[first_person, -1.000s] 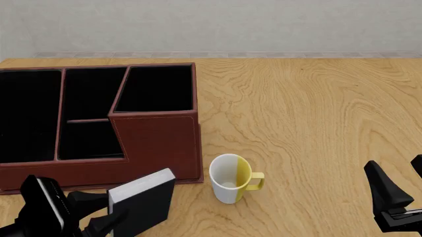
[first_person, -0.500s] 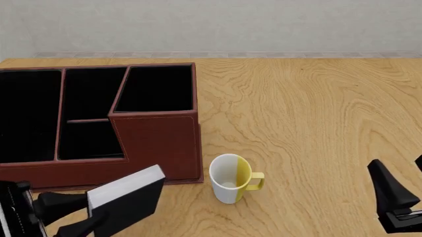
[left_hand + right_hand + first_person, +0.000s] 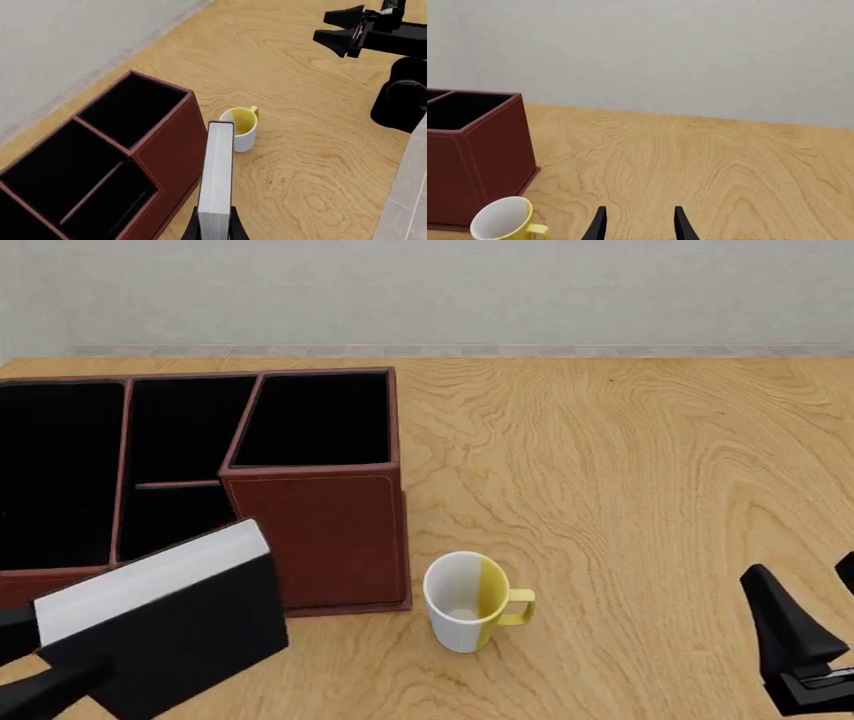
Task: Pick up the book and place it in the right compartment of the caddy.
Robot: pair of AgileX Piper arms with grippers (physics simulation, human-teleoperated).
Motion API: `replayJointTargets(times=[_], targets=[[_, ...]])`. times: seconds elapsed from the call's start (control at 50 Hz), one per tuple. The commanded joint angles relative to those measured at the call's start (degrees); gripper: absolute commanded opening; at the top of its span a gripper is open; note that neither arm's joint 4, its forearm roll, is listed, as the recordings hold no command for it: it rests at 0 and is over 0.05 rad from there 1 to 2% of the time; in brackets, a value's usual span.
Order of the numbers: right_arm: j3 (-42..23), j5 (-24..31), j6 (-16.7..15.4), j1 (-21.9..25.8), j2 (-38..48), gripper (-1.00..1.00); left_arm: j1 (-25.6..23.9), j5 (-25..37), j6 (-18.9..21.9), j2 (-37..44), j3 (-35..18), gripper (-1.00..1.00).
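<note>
Between the fingers of the left hand [image 3: 213, 231], the book [image 3: 167, 630] is held tight, lifted off the surface [image 3: 641, 490] and tilted. Just past it, the caddy [image 3: 320, 530] is seen, its right compartment [image 3: 318, 422] farther ahead. The right hand [image 3: 639, 225] is held narrowly apart, with nothing in it.

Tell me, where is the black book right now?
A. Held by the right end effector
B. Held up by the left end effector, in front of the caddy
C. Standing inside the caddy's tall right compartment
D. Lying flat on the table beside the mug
B: the book is clamped in the left end effector near the caddy, whose right compartment shows only black lining; the right end effector holds nothing.
</note>
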State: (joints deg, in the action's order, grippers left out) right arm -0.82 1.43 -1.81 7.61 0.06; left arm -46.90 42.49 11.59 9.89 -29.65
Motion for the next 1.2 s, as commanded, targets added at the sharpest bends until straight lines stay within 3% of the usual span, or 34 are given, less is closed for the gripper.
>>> replayJointTargets(times=[0.02, 0.38, 0.62, 0.74, 0.98, 1.2], targets=[[0.7, -0.3, 0.5, 0.5, 0.0, 1.00, -2.1, 3.9, -2.3, -0.1, -9.3, -1.00], [0.8, 0.1, 1.1, 3.7, 0.0, 1.00, 2.0, 4.7, -5.2, 5.0, -23.4, -1.00], [0.8, 0.0, 1.2, 5.9, 0.1, 1.00, 8.0, 1.3, -2.9, 11.0, -27.8, -1.00], [0.8, -0.3, 1.1, 8.1, 0.2, 1.00, 9.1, -0.4, -2.2, 16.9, -34.4, -1.00], [0.8, -0.9, 1.3, 10.8, 0.6, 1.00, 11.6, -4.5, 0.2, 24.1, -36.7, -1.00], [0.6, -2.3, 0.7, 14.3, 2.0, 1.00, 13.9, -11.1, 0.9, 29.3, -34.9, -1.00]])
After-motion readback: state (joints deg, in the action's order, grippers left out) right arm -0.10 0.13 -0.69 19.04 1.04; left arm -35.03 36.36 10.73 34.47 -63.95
